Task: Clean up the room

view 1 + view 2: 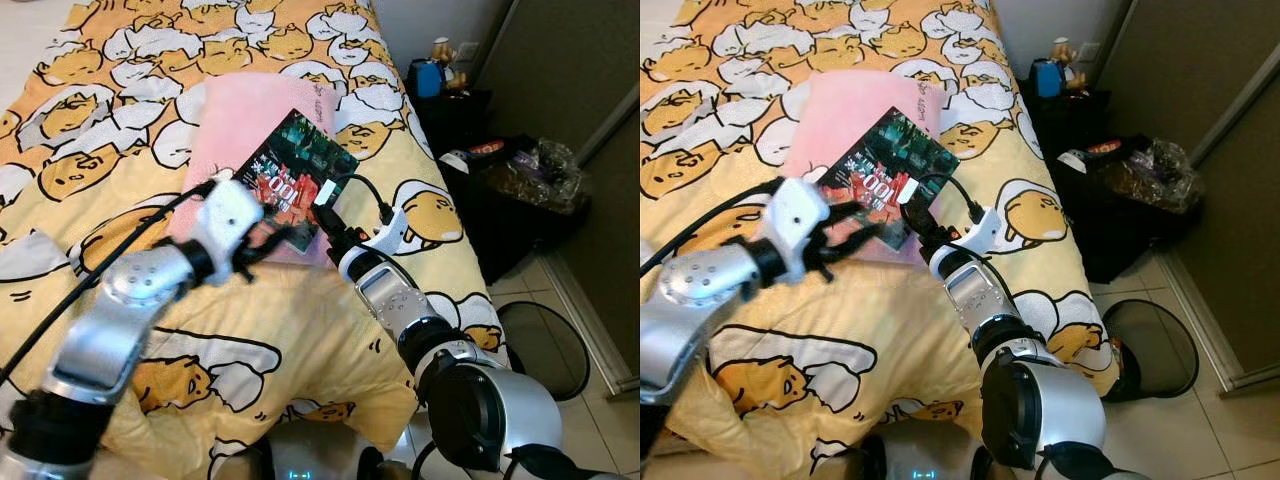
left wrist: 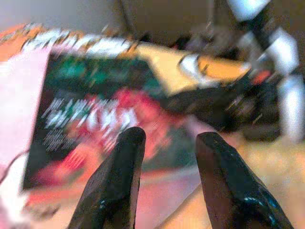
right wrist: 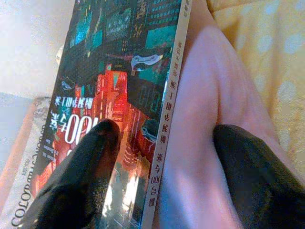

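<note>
Right wrist view, glossy flat book (image 3: pixel 125 95), soft pink pillow (image 3: pixel 200 157)

1. A yellow bed cover (image 1: pixel 300 340) with sleepy egg cartoons fills the left and middle of the picture.
2. A black side table (image 1: pixel 455 115) stands at the upper right, just beside the bed.
3. A blue jug (image 1: pixel 428 77) sits on that table.
4. A crinkly clear bag (image 1: pixel 540 172) lies on a dark box at the right.
5. A round black bin (image 1: pixel 1155 350) stands on the pale floor tiles (image 1: pixel 525 285) at the lower right.
</note>
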Motion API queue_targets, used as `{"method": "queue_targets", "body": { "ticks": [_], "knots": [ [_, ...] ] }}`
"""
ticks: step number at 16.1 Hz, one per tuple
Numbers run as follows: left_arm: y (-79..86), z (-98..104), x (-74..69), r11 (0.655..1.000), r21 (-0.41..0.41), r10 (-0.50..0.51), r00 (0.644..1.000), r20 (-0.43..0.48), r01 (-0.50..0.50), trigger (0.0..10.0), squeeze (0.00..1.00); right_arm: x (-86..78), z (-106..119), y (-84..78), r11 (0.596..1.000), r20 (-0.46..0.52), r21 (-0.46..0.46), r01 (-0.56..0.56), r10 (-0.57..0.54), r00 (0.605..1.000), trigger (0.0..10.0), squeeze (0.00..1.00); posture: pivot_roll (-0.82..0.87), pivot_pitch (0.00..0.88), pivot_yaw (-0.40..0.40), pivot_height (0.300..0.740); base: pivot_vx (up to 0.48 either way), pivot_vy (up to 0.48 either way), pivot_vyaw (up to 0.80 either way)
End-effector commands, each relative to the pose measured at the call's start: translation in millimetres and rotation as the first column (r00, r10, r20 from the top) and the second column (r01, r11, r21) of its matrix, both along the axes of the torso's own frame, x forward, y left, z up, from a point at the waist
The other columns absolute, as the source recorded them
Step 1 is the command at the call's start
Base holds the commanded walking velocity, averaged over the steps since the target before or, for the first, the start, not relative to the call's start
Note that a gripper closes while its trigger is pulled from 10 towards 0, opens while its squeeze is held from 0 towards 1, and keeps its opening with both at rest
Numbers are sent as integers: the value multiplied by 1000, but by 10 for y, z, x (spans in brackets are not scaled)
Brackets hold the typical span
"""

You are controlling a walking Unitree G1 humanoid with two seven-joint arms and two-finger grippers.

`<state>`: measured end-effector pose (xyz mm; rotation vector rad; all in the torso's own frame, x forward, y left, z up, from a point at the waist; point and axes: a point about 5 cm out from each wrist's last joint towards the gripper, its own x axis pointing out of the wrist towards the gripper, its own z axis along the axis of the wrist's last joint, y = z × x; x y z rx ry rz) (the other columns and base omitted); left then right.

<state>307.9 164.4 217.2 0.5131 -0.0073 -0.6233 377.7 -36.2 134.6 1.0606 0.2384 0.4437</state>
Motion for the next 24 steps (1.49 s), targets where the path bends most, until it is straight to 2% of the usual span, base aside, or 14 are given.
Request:
{"method": "queue_targets", "body": {
  "ticks": [1, 3, 6, 8, 10, 15, 16, 17, 19, 20, 22, 23, 24],
  "knots": [
    [166, -44, 40, 995, 46, 90, 996, -12, -89, 10000, 0, -100, -50, 264, 998, -39, 15, -59, 59, 997, 0, 0, 263, 278, -49, 740, 0, 0, 0],
    [248, -21, 57, 989, 55, 136, 991, -3, -136, 10000, 0, -102, -40, 277, 998, -32, 20, -65, 66, 997, 0, 0, 272, 279, -54, 740, 0, 0, 0],
    [241, -36, 49, 989, 51, 141, 990, -1, -141, 10000, 0, -77, 6, 259, 997, -21, 57, -51, 52, 998, 0, 0, 277, 278, -59, 740, 0, 0, 0],
    [235, -67, 48, 989, 46, 142, 990, -3, -142, 10000, 0, -82, 3, 267, 997, -16, 47, -57, 58, 998, 0, 0, 276, 269, -61, 740, 0, 0, 0],
    [204, -89, 60, 990, 29, 140, 990, -6, -139, 10000, 0, -30, 47, 176, 998, -8, 65, -1, 2, 1000, 0, 0, 269, 259, -59, 740, 0, 0, 0],
    [137, -174, 129, 990, -7, 142, 990, -17, -142, 10000, 0, 88, 435, 155, 994, 177, 104, -22, 3, 984, 0, 0, 231, 225, -63, 740, 0, 0, 0],
    [130, -189, 150, 989, -13, 147, 989, -17, -147, 10000, 0, 110, 603, 181, 993, 255, 111, -39, 10, 967, 0, 0, 224, 220, -63, 740, 0, 0, 0],
    [126, -196, 162, 989, -14, 149, 989, -16, -150, 10000, 0, 118, 677, 191, 993, 290, 112, -47, 13, 957, 0, 0, 221, 218, -64, 740, 0, 0, 0],
    [113, -208, 200, 988, -19, 155, 988, -8, -155, 10000, 0, 121, 863, 226, 993, 384, 88, -76, 37, 922, 0, 0, 203, 210, -63, 740, 0, 0, 0],
    [104, -217, 211, 988, -20, 154, 988, -7, -154, 10000, 0, 118, 879, 226, 994, 400, 74, -83, 47, 915, 0, 0, 194, 206, -64, 740, 0, 0, 0],
    [73, -239, 249, 988, -23, 151, 989, -4, -151, 10000, 0, 114, 762, 185, 997, 370, 36, -71, 53, 928, 0, 0, 181, 204, -63, 740, 0, 0, 0],
    [60, -254, 253, 989, -22, 148, 989, -2, -148, 10000, 0, 95, 664, 193, 998, 349, -26, -53, 59, 935, 0, 0, 180, 205, -61, 740, 0, 0, 0],
    [52, -259, 261, 989, -22, 149, 989, 2, -149, 10000, 0, 72, 588, 207, 986, 366, -164, -9, 70, 928, 0, 0, 179, 205, -57, 740, 0, 0, 0]
  ]
}}
